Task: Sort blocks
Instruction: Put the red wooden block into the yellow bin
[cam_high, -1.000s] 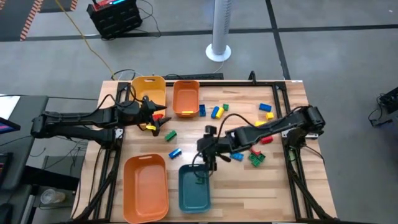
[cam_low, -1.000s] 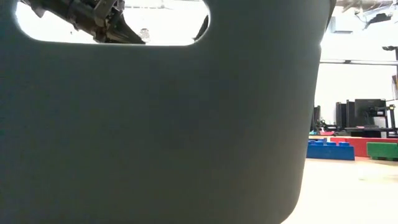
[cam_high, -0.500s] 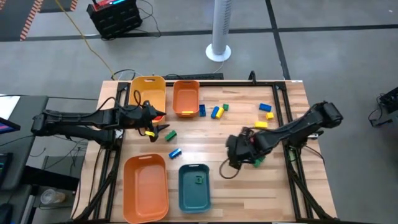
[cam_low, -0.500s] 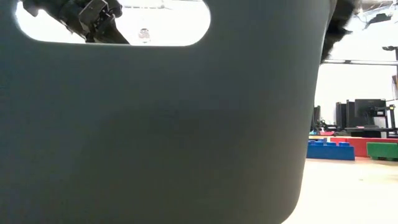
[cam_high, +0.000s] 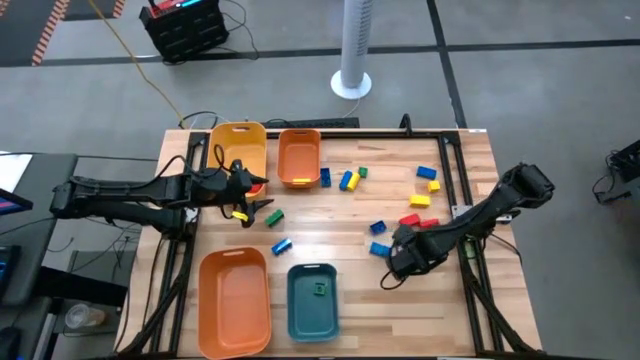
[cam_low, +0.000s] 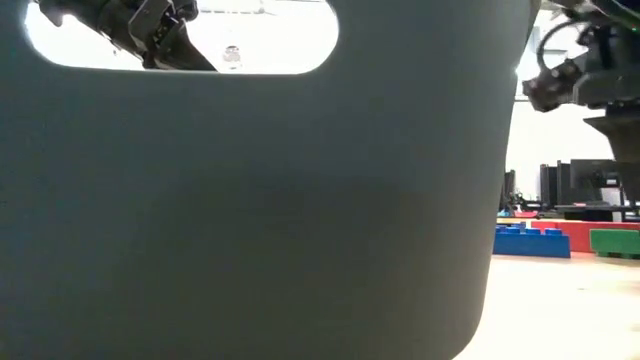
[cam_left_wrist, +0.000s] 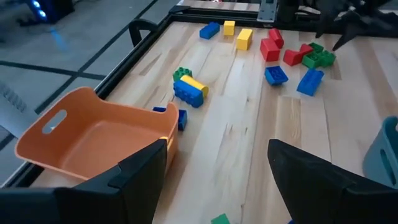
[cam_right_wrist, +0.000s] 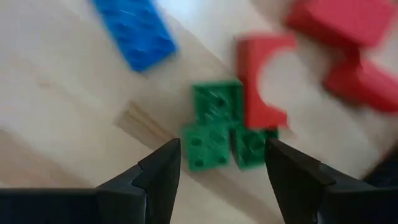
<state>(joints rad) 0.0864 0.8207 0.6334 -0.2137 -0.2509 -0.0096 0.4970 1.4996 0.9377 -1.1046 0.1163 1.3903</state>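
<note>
Small blocks lie scattered on the wooden table (cam_high: 330, 215). My right gripper (cam_right_wrist: 217, 180) points down, open, above a cluster of green blocks (cam_right_wrist: 217, 134). Its fingers stand on either side of the cluster, apart from it. A red block (cam_right_wrist: 264, 81) touches the cluster and a blue block (cam_right_wrist: 134, 34) lies apart. In the high view this gripper (cam_high: 403, 260) hides the green blocks. My left gripper (cam_high: 252, 198) hovers open beside the small orange bin (cam_left_wrist: 93, 137), with nothing between its fingers (cam_left_wrist: 143, 168).
A yellow bin (cam_high: 240, 145) and the small orange bin (cam_high: 299, 157) stand at the far side. A large orange bin (cam_high: 234, 300) and a teal bin (cam_high: 313, 305) holding a green block (cam_high: 320, 290) stand near. The teal bin's wall (cam_low: 250, 200) fills the low view.
My right gripper has swung from above the teal bin toward the table's right edge. It has sunk, rolled its wrist and tipped to point down over the green blocks. Its fingers have stayed open.
</note>
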